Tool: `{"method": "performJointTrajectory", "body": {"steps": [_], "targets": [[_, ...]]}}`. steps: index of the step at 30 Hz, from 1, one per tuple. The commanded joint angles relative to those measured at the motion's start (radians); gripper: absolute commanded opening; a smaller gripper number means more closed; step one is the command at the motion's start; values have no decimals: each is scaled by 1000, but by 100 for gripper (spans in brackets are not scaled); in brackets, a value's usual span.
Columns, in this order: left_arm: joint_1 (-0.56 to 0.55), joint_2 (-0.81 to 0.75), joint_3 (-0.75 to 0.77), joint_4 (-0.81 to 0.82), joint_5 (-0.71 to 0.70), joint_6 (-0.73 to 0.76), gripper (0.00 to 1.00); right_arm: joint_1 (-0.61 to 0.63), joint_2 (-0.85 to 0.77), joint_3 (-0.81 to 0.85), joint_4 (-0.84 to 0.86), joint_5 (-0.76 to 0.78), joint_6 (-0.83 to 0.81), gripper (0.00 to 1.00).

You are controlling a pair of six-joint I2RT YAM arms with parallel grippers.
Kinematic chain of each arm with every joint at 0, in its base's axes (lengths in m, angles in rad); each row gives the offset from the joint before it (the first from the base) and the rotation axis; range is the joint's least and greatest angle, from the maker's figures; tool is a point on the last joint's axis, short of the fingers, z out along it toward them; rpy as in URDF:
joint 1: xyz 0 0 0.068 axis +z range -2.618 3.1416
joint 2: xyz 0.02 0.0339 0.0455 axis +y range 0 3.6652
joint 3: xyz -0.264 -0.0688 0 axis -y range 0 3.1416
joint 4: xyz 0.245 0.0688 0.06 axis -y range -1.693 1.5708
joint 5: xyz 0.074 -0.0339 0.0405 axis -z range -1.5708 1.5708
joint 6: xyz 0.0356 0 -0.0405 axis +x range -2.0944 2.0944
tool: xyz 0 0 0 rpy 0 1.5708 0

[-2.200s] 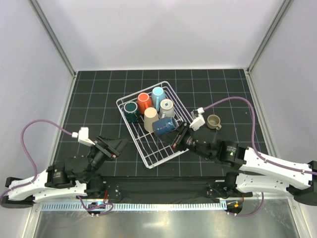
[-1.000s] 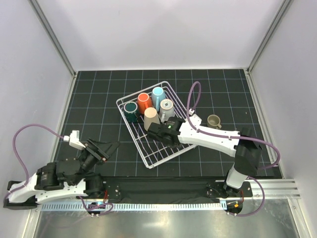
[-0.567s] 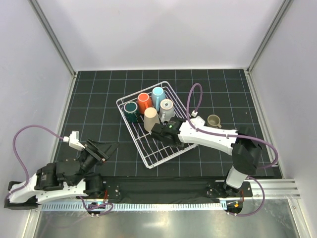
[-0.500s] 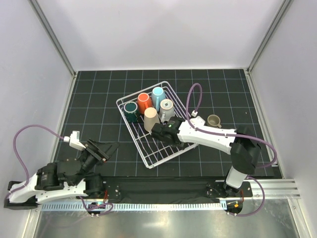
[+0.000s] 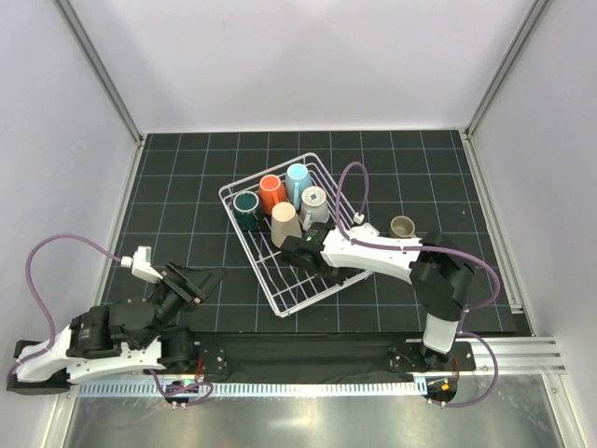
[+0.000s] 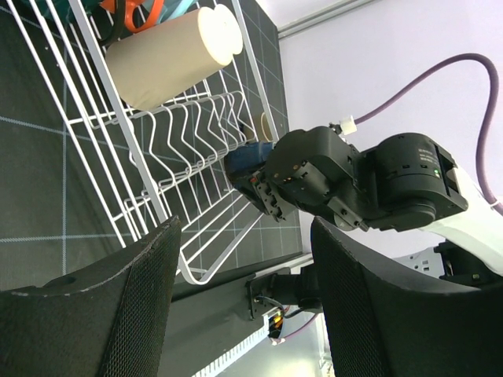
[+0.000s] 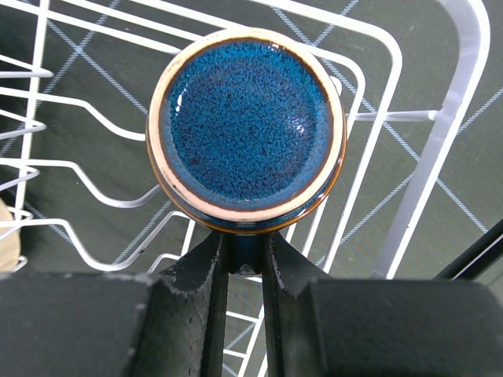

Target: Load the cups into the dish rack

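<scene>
This is a robotics lab, a closed test cell and nobody's kitchen. Plain white panel walls box it in on three sides, held by bare aluminium posts running up the corners. The floor of the cell is a black mat ruled with a white grid. At the near edge, the left arm and the right arm are bolted to a metal rail, with purple cables looping off their wrists. The kitchenware, a white wire dish rack with cups in it and a small mug, sits on that test mat.
</scene>
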Motion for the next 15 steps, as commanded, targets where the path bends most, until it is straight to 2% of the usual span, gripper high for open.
{"method": "performJointTrajectory", "body": {"steps": [1,11,15], "targets": [[-3,12,-1,7,-25,-21,65,-7,0,0,-101,29,110,4],[-3,15,-4,2,-22,-41,66,-5,31,-29,-48,10,91,5],[-3,24,-4,0,-20,-50,66,-2,28,-50,3,-7,54,13]]}}
